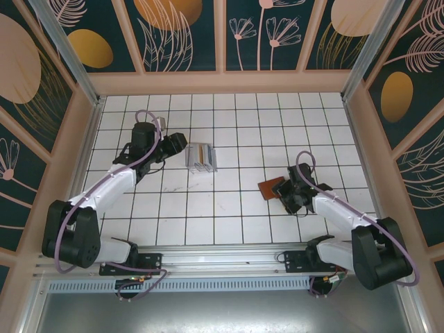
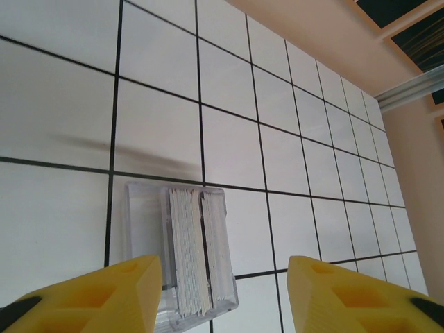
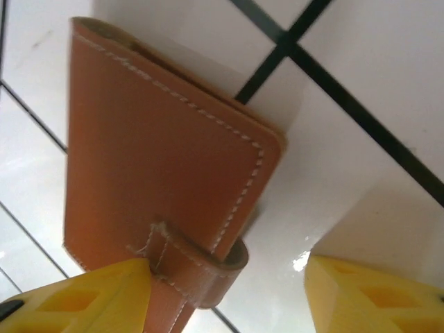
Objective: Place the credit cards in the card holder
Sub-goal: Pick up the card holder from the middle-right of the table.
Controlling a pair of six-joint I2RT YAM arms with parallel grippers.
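The credit cards (image 1: 201,156) stand on edge in a clear plastic case (image 2: 139,229) on the tiled floor; their pale edges (image 2: 187,257) show in the left wrist view. My left gripper (image 1: 177,143) is just left of the case. It is open (image 2: 222,298), with the case's near end between and below its yellow fingers (image 2: 104,295). The card holder (image 1: 271,187), a reddish-brown stitched wallet (image 3: 159,152) with a strap loop (image 3: 205,274), lies flat on the right. My right gripper (image 1: 286,194) is open (image 3: 229,298) at its near edge, and the left finger (image 3: 90,298) is against the loop.
Dark teal walls with peach-coloured frames enclose the white tiled floor (image 1: 236,215) on three sides. Both arm bases sit on the rail (image 1: 222,260) at the near edge. Open tiles separate the case and the card holder.
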